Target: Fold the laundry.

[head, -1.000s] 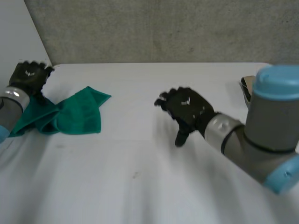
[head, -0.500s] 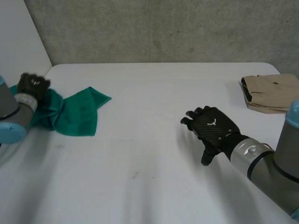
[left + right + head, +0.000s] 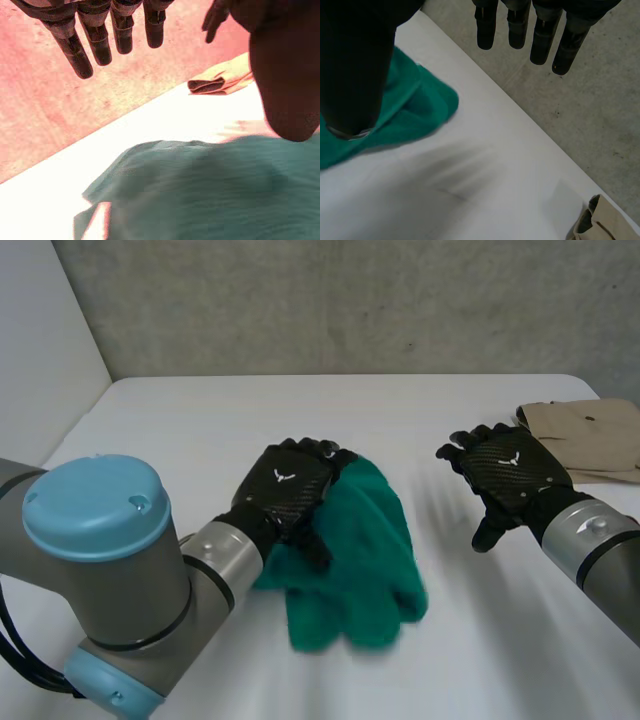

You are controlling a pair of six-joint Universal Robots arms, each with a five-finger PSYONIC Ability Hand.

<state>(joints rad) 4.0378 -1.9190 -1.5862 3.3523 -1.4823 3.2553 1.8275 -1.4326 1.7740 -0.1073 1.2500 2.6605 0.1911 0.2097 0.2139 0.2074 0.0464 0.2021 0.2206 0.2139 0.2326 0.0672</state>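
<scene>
A crumpled green cloth (image 3: 355, 565) lies in the middle of the white table (image 3: 200, 430). My left hand (image 3: 288, 488) rests over the cloth's left edge, its fingers (image 3: 97, 42) straight and the thumb (image 3: 287, 80) apart, so it is open; the green cloth (image 3: 210, 190) spreads under its palm. My right hand (image 3: 507, 472) hovers to the right of the cloth, apart from it, open with straight fingers (image 3: 540, 35) and nothing in it. In the right wrist view the green cloth (image 3: 422, 105) lies beside the thumb (image 3: 352, 65).
A folded beige garment (image 3: 585, 435) lies at the table's back right corner, just beyond my right hand; the same beige garment (image 3: 222, 81) (image 3: 600, 225) lies beyond the fingertips in the left wrist view and in the bottom right corner of the right wrist view. A grey wall (image 3: 350, 300) stands behind the table.
The green cloth has come from the table's far left to its middle together with my left hand, which is open. My right hand moved right and back.
</scene>
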